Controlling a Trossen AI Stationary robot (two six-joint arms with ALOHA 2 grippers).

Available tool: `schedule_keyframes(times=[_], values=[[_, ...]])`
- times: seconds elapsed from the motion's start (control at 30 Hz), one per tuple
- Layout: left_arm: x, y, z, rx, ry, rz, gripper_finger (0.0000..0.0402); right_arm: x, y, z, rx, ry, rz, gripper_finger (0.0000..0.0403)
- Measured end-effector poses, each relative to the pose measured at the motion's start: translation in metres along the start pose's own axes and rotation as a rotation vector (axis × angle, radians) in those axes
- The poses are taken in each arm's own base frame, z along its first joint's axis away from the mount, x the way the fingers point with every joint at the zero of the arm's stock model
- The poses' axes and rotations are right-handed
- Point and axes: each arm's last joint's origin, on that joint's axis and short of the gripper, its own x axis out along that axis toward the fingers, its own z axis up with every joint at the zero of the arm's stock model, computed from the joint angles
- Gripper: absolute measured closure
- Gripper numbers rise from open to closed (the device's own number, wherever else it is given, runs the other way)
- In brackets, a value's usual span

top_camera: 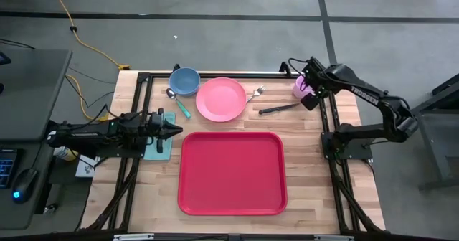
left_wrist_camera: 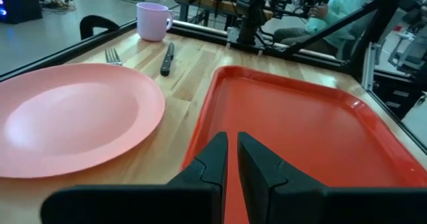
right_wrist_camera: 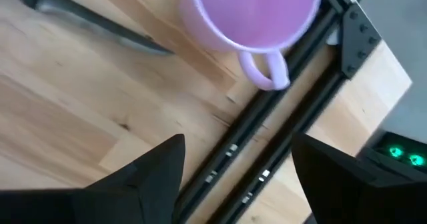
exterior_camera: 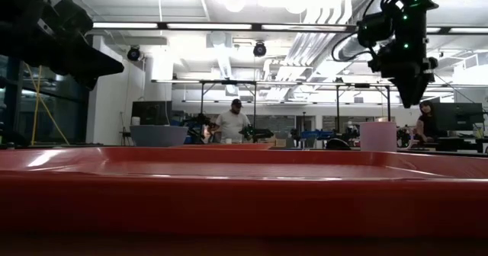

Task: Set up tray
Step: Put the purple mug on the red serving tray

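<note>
Tray: red tray (top_camera: 232, 172) lies flat on the wooden tabletop (top_camera: 315, 148), near the front edge and roughly centred; its raised rim fills the foreground of the low view (exterior_camera: 244, 203), and nothing lies in it.
Tabletop: light wood planks with a black frame along the sides and back.
Left arm: stretched across the tabletop's left side, its gripper (top_camera: 174, 130) pointing at the tray's left rear corner and just short of the rim.
Left fingers: close together with only a thin slit between them (left_wrist_camera: 215, 159), holding nothing, tips over the tray's rim in the left wrist view.
Right arm: reaches in from the right to the back right corner, its gripper (top_camera: 310, 92) above the pink mug (top_camera: 301, 86).
Right fingers: spread wide apart (right_wrist_camera: 157, 167), empty, with the mug's handle (right_wrist_camera: 265, 71) and the black frame rail between and beyond them.
Plate: round pink plate (top_camera: 221, 98) behind the tray, apart from it.
Bowl: blue bowl (top_camera: 184, 80) at the back, left of the plate.
Knife: dark knife (top_camera: 278, 108) between plate and mug.
Fork: fork (top_camera: 256, 93) just beside the plate's right edge.
Spoon: spoon (top_camera: 177, 102) with a teal handle, in front of the bowl.
</note>
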Motion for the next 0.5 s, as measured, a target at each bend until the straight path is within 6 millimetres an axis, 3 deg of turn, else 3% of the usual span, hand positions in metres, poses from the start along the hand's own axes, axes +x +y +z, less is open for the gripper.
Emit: schedule_keyframes(times=[0.23,0.5], values=[[0.000,0.000,0.000,0.000,0.003,-0.006,0.0337,0.007,0.001,0.006,0.056,0.011,-0.009,0.0148],[0.000,-0.001,0.000,0.000,0.010,-0.045,0.0337,0.026,0.012,0.023,0.205,0.030,-0.173,0.0148]])
